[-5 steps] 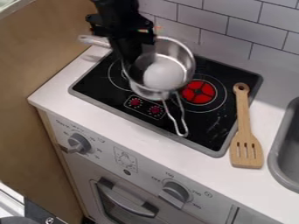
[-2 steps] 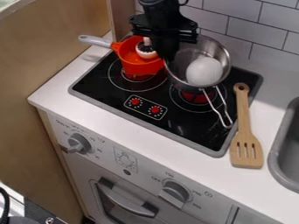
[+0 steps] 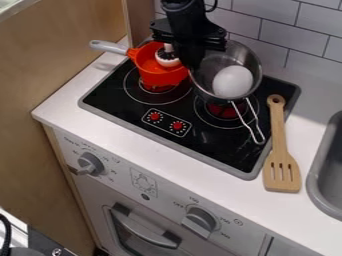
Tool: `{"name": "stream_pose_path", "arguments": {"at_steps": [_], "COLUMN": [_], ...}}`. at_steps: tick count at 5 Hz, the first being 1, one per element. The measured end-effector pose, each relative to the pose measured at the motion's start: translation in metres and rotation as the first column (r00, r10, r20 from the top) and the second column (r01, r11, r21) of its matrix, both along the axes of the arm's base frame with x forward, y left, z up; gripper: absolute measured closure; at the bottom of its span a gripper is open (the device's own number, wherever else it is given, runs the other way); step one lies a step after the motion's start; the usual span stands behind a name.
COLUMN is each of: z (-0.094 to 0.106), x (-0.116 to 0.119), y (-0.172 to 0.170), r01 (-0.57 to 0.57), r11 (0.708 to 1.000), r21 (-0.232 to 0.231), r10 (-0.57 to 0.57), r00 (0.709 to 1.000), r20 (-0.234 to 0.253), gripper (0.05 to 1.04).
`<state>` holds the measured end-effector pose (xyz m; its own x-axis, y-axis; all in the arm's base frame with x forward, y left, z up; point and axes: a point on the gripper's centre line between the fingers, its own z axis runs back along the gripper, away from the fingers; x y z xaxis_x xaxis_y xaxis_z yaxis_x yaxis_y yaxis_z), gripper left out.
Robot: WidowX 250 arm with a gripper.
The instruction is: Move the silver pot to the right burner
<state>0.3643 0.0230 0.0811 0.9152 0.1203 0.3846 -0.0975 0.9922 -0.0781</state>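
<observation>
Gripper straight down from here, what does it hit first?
Likely the silver pot: the gripper points down at its rim on the red pot's side. Contact may already exist; depth is unclear.

The silver pot [image 3: 212, 64] is a shiny, open-topped metal one, mouth upward, over the back part of the right burner [image 3: 222, 112]. Its looped wire handle [image 3: 252, 122] points toward the front right. A smooth white rounded object [image 3: 232, 81] lies inside (rather like an egg, from here). The burner glows red under the pot's front edge, thin rings around it.
</observation>
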Motion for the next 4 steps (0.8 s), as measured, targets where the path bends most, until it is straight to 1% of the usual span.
{"name": "stream_pose_path", "arguments": {"at_steps": [1, 2, 3, 4], "z": [-0.0031, -0.0036, -0.0039, -0.0046], "x": [0.0043, 0.0037, 0.0041, 0.0034], "y": [-0.0005, -0.0011, -0.0025, -0.0041], "r01": [-0.002, 0.006, 0.003, 0.006], "r11": [1.000, 1.000, 1.000, 1.000], "r21": [0.011, 0.011, 0.000, -0.010], "r10": [0.002, -0.006, -0.003, -0.006], "r00": [1.000, 1.000, 1.000, 1.000], "r20": [0.021, 0.019, 0.020, 0.022], "gripper": [1.006, 0.855, 0.603, 0.300]}}
